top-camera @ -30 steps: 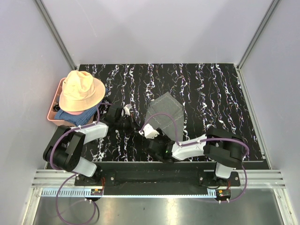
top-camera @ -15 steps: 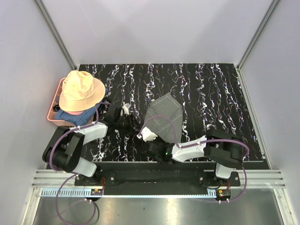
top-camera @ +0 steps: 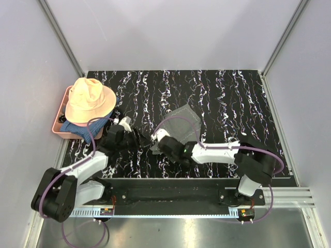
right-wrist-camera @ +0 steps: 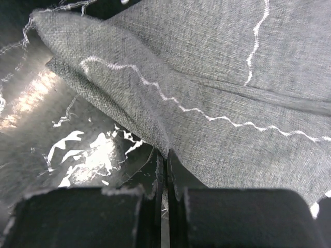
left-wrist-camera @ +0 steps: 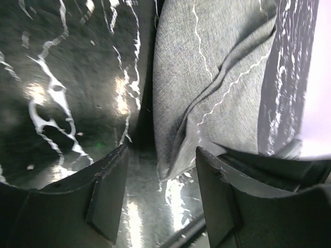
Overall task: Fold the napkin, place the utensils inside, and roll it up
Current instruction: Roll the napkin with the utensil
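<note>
The grey napkin (top-camera: 180,123) lies crumpled on the black marbled table (top-camera: 232,98), its near-left corner bunched up. My right gripper (top-camera: 156,140) is shut on a raised fold of the napkin (right-wrist-camera: 217,77); in the right wrist view the jaws (right-wrist-camera: 166,157) pinch the cloth edge tightly. My left gripper (top-camera: 139,139) sits just left of that corner, open. In the left wrist view the napkin (left-wrist-camera: 207,82) hangs down between the spread fingers (left-wrist-camera: 108,196), its tip near my left gripper (left-wrist-camera: 161,155) but not clamped. The utensils are out of view.
A peach floppy hat (top-camera: 90,101) rests on a pink tray (top-camera: 58,129) with a blue cloth (top-camera: 77,128) at the table's left edge. Grey walls enclose the back and sides. The two grippers are very close together.
My left gripper has opened and moved slightly to the left. My right gripper has shut on the napkin's edge and moved only slightly, bunching the cloth.
</note>
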Controlling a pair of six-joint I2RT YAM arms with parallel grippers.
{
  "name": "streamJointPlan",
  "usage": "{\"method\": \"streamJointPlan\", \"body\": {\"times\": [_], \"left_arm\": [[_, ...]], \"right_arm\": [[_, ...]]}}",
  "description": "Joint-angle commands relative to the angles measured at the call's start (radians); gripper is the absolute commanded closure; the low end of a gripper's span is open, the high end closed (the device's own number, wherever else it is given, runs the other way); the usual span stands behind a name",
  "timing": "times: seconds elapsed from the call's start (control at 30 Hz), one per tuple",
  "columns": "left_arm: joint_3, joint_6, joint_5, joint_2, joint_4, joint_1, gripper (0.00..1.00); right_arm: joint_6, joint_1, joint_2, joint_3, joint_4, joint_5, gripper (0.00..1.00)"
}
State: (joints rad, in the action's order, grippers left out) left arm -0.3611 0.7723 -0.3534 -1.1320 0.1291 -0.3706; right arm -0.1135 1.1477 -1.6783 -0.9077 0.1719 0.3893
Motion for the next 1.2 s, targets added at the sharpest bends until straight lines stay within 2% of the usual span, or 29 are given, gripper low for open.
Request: {"method": "streamJointPlan", "body": {"times": [0.0, 0.17, 0.27, 0.4, 0.67, 0.87, 0.97, 1.17], "left_arm": [[0.022, -0.108, 0.111, 0.081, 0.083, -0.025, 0.40], [0.047, -0.171, 0.129, 0.121, 0.144, -0.071, 0.25], [0.042, -0.215, 0.129, 0.110, 0.164, -0.094, 0.21], [0.031, -0.257, 0.134, 0.075, 0.197, -0.116, 0.19], [-0.021, -0.375, 0.163, -0.005, 0.245, -0.154, 0.17], [-0.045, -0.458, 0.157, -0.078, 0.331, -0.185, 0.16], [-0.036, -0.476, 0.134, -0.112, 0.417, -0.191, 0.16], [-0.084, -0.488, 0.100, -0.225, 0.466, -0.200, 0.16]], "right_arm": [[-0.023, -0.127, 0.037, -0.088, 0.086, -0.365, 1.00], [-0.029, -0.236, -0.027, -0.143, 0.129, -0.605, 1.00], [-0.038, -0.296, -0.069, -0.164, 0.132, -0.737, 1.00], [-0.052, -0.367, -0.119, -0.194, 0.133, -0.941, 1.00], [-0.071, -0.514, -0.241, -0.249, 0.132, -1.231, 1.00], [-0.072, -0.571, -0.310, -0.290, 0.146, -1.334, 1.00], [-0.074, -0.600, -0.351, -0.304, 0.150, -1.377, 1.00], [-0.054, -0.643, -0.399, -0.312, 0.178, -1.419, 1.00]]}}
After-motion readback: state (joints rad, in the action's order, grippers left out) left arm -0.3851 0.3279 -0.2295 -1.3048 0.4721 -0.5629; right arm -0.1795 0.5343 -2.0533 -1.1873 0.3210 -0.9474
